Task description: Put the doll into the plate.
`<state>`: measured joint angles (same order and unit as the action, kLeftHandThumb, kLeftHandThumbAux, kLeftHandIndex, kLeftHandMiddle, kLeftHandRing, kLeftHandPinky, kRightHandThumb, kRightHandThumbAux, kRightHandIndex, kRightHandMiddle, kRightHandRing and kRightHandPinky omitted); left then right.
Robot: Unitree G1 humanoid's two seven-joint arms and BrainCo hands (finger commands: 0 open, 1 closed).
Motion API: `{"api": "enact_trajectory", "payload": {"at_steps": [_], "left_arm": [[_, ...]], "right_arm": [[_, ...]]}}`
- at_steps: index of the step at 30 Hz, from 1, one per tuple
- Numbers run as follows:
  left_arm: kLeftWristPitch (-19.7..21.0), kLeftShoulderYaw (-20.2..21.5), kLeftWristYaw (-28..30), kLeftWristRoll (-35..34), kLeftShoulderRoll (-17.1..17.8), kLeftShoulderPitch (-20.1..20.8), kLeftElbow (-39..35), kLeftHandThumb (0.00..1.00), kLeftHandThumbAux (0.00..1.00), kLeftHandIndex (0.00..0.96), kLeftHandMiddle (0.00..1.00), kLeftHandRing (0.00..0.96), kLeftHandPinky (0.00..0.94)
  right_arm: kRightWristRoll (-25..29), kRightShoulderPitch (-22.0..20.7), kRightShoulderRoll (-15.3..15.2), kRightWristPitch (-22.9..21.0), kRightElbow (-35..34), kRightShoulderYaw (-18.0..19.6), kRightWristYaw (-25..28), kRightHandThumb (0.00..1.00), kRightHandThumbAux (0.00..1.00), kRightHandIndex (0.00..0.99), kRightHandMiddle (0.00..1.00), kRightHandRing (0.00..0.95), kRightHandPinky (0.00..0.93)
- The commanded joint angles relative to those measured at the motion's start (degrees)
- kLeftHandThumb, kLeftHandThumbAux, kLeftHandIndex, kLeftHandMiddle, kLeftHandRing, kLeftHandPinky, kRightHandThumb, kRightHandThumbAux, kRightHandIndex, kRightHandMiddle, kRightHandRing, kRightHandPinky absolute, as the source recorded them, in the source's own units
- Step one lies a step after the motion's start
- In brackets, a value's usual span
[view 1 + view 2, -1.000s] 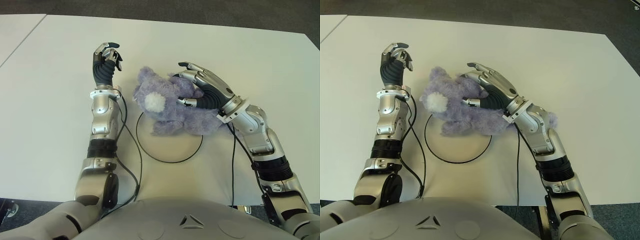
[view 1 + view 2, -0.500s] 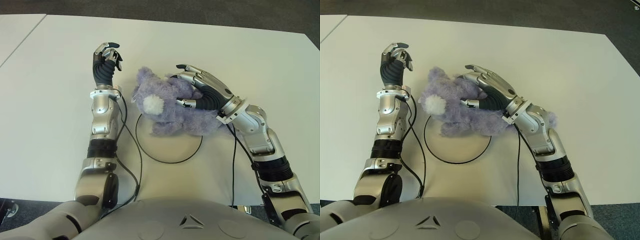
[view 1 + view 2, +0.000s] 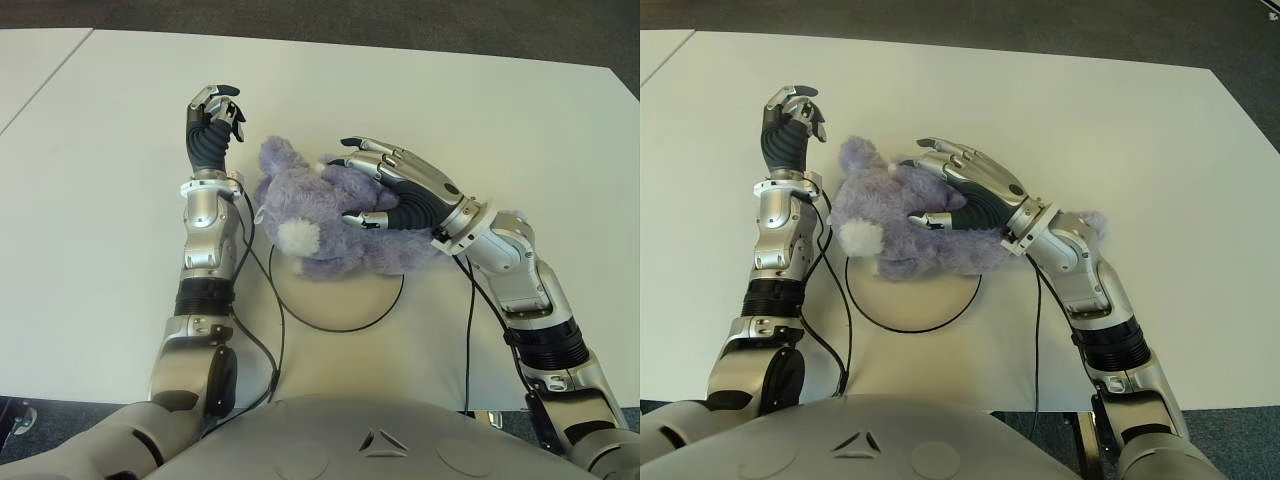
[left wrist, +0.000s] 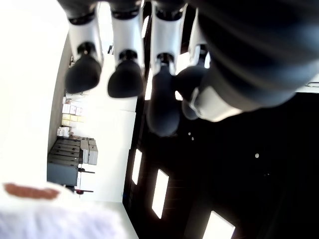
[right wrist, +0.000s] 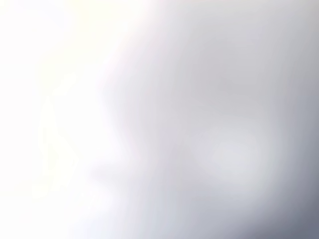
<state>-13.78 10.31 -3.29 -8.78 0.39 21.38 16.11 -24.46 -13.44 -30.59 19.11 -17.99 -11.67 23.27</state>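
A fluffy purple doll [image 3: 325,215] with a white muzzle lies over the far edge of the round white plate [image 3: 340,327], which has a thin dark rim. Its head points to the left and reaches past the rim. My right hand [image 3: 352,182] is on top of the doll, fingers stretched over its back and the thumb pressed into its near side, not closed around it. The right wrist view is filled by a pale blur. My left hand [image 3: 215,108] stands just left of the doll's head, its fingers [image 4: 124,74] curled and holding nothing.
The white table [image 3: 100,200] spreads wide on all sides, with its far edge against a dark floor. Black cables [image 3: 262,310] hang from my left arm beside the plate's left rim. A second table corner shows at the far left.
My right hand has pushed the doll to the left and lowered its head, so the muzzle now sits near the plate's left rim. The left hand has stayed still.
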Motion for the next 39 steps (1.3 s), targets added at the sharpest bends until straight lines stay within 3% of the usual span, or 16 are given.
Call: {"api": "enact_trajectory", "payload": {"at_steps": [1, 7, 21, 31, 39], "left_arm": [[-0.46, -0.02, -0.19, 0.56, -0.12, -0.03, 1.42, 0.716, 0.7, 0.445, 0.809, 0.796, 0.763], [-1.09, -0.04, -0.13, 0.64, -0.17, 0.25, 2.16, 0.717, 0.7, 0.445, 0.808, 0.796, 0.767], [-1.19, -0.2, 0.03, 0.37, -0.45, 0.43, 2.55, 0.717, 0.699, 0.445, 0.81, 0.799, 0.77], [-1.59, -0.14, 0.27, 0.39, -0.26, 0.91, 3.83, 0.718, 0.699, 0.445, 0.805, 0.795, 0.759], [-1.79, 0.0, 0.46, 0.1, -0.29, 1.23, 4.67, 0.719, 0.698, 0.446, 0.802, 0.794, 0.766]], "right_arm": [[1.94, 1.33, -1.17, 1.47, -1.08, 0.11, 1.61, 0.323, 0.222, 0.0, 0.0, 0.0, 0.099], [4.04, 0.88, -2.01, 3.91, -1.63, 1.4, 1.71, 0.312, 0.215, 0.0, 0.0, 0.0, 0.083], [7.49, -0.97, -2.34, 3.76, -2.85, 4.77, 2.09, 0.346, 0.214, 0.0, 0.0, 0.0, 0.003], [11.44, -4.26, -2.99, 0.92, -3.14, 6.46, 4.88, 0.394, 0.204, 0.0, 0.0, 0.0, 0.025], [14.71, -5.2, -5.27, -5.76, -7.14, 8.76, 8.84, 0.422, 0.208, 0.0, 0.0, 0.0, 0.1]]}}
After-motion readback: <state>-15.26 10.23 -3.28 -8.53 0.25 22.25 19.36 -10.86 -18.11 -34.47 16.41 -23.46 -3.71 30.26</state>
